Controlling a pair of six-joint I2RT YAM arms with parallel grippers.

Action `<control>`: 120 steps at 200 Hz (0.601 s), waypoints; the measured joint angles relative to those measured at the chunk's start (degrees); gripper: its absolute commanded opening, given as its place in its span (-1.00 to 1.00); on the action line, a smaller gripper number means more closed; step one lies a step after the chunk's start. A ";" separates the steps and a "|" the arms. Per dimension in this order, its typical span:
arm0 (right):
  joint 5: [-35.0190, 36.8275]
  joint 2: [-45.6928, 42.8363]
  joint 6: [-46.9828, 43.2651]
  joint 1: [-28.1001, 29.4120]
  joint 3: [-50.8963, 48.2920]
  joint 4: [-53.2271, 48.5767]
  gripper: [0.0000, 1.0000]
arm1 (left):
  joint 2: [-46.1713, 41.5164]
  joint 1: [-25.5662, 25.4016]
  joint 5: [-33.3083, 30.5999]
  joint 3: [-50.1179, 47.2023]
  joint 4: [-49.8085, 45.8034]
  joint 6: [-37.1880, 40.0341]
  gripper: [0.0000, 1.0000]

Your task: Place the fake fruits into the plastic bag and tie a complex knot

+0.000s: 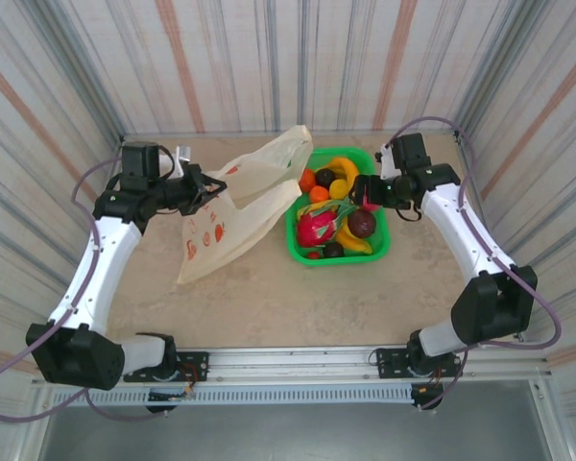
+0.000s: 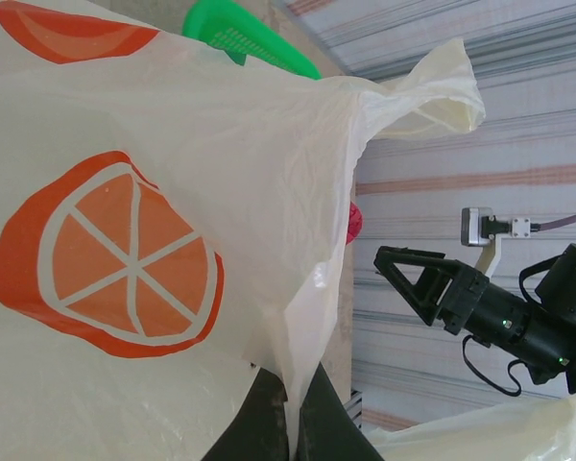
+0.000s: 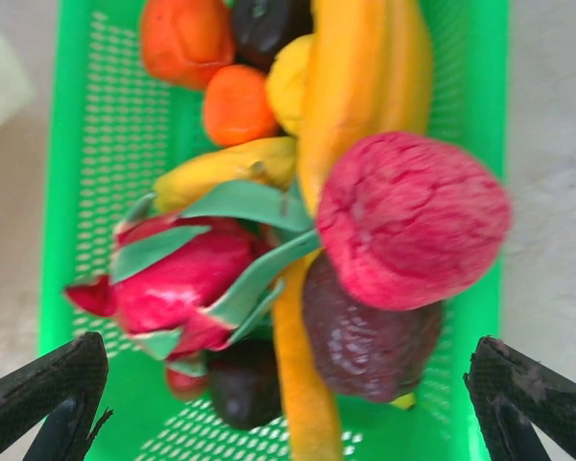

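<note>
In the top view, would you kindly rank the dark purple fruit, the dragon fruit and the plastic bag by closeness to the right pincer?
1. Dark purple fruit, right beside the right pincer.
2. Dragon fruit, in the basket's left half.
3. Plastic bag, left of the basket.

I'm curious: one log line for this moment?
left pincer: shut on plastic bag | right pincer: open over fake fruits | fruits in green basket

Robot lab test cell: small beige stone-look tabletop (image 1: 269,298) boxed on three sides by striped panel walls (image 1: 269,58); aluminium rail (image 1: 288,357) along near edge with left arm (image 1: 91,274) and right arm (image 1: 466,230) bolted on; purple cables (image 1: 555,322) looping off both
</note>
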 measured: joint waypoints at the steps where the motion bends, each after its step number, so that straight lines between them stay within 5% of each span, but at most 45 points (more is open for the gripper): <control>1: 0.17 0.07 -0.09 0.00 0.02 0.00 0.95 | -0.02 0.00 0.02 0.00 0.00 0.00 -1.00; 120: 18.32 16.52 -11.26 4.90 7.63 -0.55 0.94 | -1.88 0.00 0.02 -1.11 0.72 -1.11 -1.00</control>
